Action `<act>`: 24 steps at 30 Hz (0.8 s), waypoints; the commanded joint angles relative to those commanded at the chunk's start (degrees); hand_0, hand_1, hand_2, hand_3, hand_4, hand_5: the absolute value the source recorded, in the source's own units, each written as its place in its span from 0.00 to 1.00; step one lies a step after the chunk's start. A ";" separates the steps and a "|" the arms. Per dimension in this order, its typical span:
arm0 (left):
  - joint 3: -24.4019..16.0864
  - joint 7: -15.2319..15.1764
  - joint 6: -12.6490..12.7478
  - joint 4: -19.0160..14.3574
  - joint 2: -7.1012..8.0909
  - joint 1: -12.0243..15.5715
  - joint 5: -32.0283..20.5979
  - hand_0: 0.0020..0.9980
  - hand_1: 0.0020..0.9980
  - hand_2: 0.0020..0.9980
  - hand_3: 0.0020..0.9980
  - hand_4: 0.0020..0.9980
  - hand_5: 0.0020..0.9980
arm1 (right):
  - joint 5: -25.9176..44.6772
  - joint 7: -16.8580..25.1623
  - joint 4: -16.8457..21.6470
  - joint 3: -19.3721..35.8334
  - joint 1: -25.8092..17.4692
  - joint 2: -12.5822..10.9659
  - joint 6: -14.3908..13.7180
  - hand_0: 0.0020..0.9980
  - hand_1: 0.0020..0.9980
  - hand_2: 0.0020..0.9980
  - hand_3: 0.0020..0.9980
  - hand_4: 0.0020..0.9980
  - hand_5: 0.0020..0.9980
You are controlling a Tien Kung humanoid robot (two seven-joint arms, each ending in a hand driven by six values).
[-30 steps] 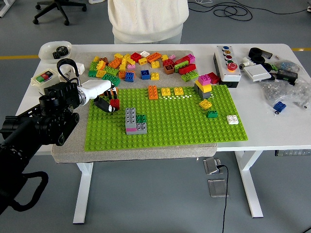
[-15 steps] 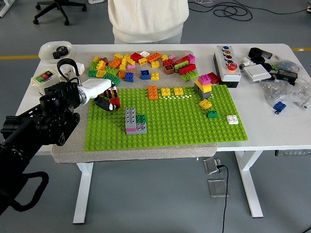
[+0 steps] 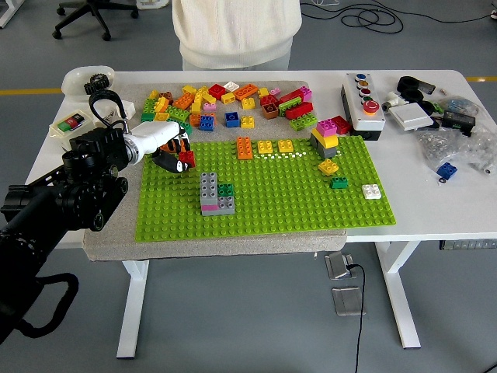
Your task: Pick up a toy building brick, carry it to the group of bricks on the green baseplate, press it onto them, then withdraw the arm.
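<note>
Since a second ago the left hand has drawn back up and to the far-left corner of the green baseplate, and it carries the red brick with it, fingers curled around the piece. Hand and brick hang over the baseplate's top-left edge, just beside the loose brick pile on the grey mat. Well to the right and nearer the camera stands the grey brick stack with a small green brick touching its right side; open green studs lie between it and the hand. Further right sit an orange brick, two yellow bricks and a pink-topped stack. A button box rests on the bench beyond the baseplate. A person in a cream jumper stands at the far side
</note>
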 joint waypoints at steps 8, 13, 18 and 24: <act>-1.44 0.30 -0.67 -1.84 0.21 0.12 0.00 0.62 0.58 0.56 0.56 0.60 0.27 | 0.03 -0.03 0.00 0.16 -0.13 0.00 0.01 0.75 0.64 0.68 0.63 0.85 0.56; -2.84 0.68 -1.16 -4.43 0.63 0.42 0.00 0.62 0.58 0.56 0.56 0.60 0.27 | 0.06 0.04 0.00 0.30 -0.16 -0.02 -0.04 0.75 0.64 0.68 0.63 0.85 0.56; -3.74 1.07 -1.54 -7.17 1.11 0.76 0.00 0.62 0.58 0.56 0.56 0.60 0.27 | 0.02 0.02 0.00 0.46 -0.31 -0.01 -0.03 0.75 0.64 0.68 0.63 0.85 0.56; -4.11 1.45 -2.02 -10.55 1.91 1.58 0.00 0.62 0.57 0.55 0.56 0.60 0.27 | 0.10 0.04 0.00 0.58 -0.37 0.02 -0.07 0.75 0.64 0.68 0.63 0.85 0.56</act>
